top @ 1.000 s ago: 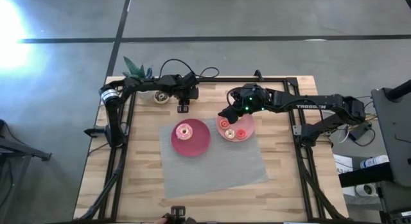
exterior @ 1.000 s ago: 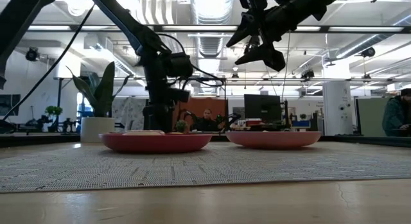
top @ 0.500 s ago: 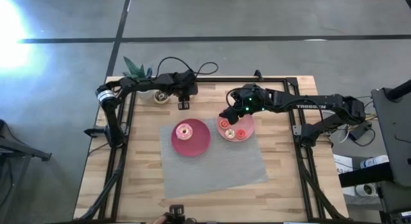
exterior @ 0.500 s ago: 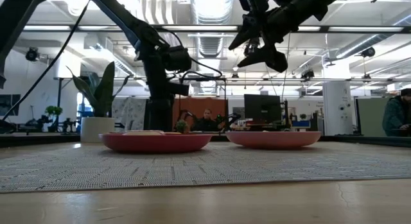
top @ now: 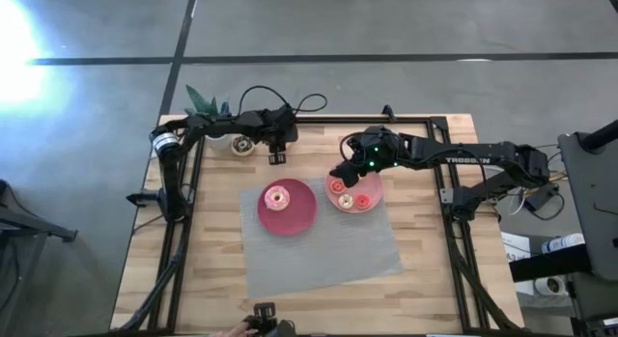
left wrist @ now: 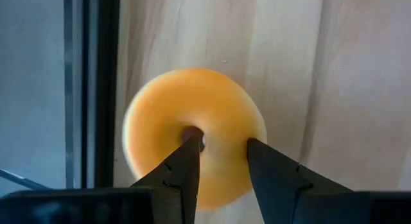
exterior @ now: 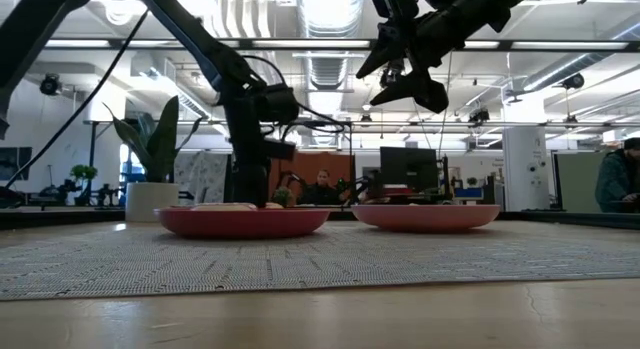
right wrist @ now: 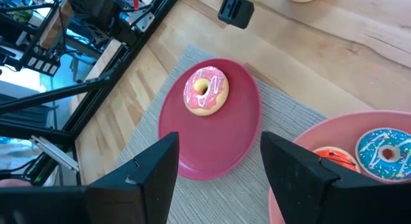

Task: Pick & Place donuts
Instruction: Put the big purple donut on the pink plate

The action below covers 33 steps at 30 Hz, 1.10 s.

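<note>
An orange-yellow donut (left wrist: 192, 144) lies flat on the bare wood beside the black frame rail, near the table's far edge. My left gripper (top: 275, 156) points down over it, with one fingertip (left wrist: 189, 150) at the hole and the other (left wrist: 257, 153) over the ring's outer part. A pink-iced donut (top: 277, 195) lies on the magenta plate (top: 299, 216). A blue-iced donut (right wrist: 385, 147) and a red-orange one (right wrist: 334, 156) lie on the pink plate (top: 372, 187). My right gripper (top: 338, 173) is open and empty, high above that plate's left edge. My left gripper comes at the orange-yellow donut from above, pointing down, its fingers astride one side of the ring (left wrist: 225, 137). I cannot tell whether they touch it. The donut lies flat on the wood.
A potted green plant (top: 208, 105) and a white pot (top: 241, 144) stand at the far left corner. A grey mat (top: 319, 250) lies under both plates. Black frame rails (top: 188, 182) run along the table's sides. A hand shows at the near edge (top: 232, 329).
My left arm's gripper has moved a little toward the far edge, at about the same height.
</note>
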{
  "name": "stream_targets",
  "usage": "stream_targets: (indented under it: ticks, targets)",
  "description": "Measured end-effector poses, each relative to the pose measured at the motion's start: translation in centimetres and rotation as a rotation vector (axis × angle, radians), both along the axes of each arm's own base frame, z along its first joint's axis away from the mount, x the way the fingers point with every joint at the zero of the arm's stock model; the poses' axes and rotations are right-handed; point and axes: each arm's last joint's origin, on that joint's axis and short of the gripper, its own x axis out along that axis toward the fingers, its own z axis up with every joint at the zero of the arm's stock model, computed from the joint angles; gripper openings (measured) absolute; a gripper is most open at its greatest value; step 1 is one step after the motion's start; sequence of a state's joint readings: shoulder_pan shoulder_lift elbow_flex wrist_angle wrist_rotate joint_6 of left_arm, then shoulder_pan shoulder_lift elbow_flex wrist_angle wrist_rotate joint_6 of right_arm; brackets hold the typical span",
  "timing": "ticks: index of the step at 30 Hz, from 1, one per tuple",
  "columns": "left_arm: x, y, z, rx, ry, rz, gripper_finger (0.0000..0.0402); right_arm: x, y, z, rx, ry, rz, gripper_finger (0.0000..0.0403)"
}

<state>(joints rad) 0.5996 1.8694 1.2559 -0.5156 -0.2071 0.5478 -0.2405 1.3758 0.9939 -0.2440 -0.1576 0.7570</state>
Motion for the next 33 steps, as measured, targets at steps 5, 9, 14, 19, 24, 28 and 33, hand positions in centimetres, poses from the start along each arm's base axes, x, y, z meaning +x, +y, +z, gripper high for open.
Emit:
stream_targets:
  ticks: [5, 9, 14, 19, 24, 28, 33]
  targets:
    - [0.1, 0.1, -0.8, -0.015, 0.016, 0.001, 0.0106, 0.0, 0.0, 0.0, 0.002, 0.000, -0.001, 0.0210]
    - [0.2, 0.2, -1.3, -0.023, 0.028, 0.002, 0.0106, 0.0, 0.0, 0.0, 0.002, 0.004, -0.001, 0.0210]
    - [0.2, 0.2, -1.7, -0.031, 0.045, 0.004, 0.0077, 0.0, 0.0, -0.1, 0.003, 0.007, -0.001, 0.0210]
    - [0.1, 0.1, -1.5, -0.034, 0.035, 0.011, 0.0009, 0.0, 0.0, -0.1, 0.003, 0.007, -0.001, 0.0210]
    - [0.0, 0.1, -0.1, -0.214, -0.032, 0.088, 0.0001, -0.1, 0.0, 0.1, -0.019, 0.001, 0.012, 0.0210]
    - [0.3, -0.2, 4.0, -0.498, -0.217, 0.100, 0.0001, 0.1, 0.0, 0.5, -0.088, -0.046, 0.050, 0.0209]
    - [-0.8, -1.2, 11.7, -1.002, -0.611, -0.091, 0.0000, 0.4, -0.1, 1.3, -0.266, -0.084, 0.160, 0.0203]
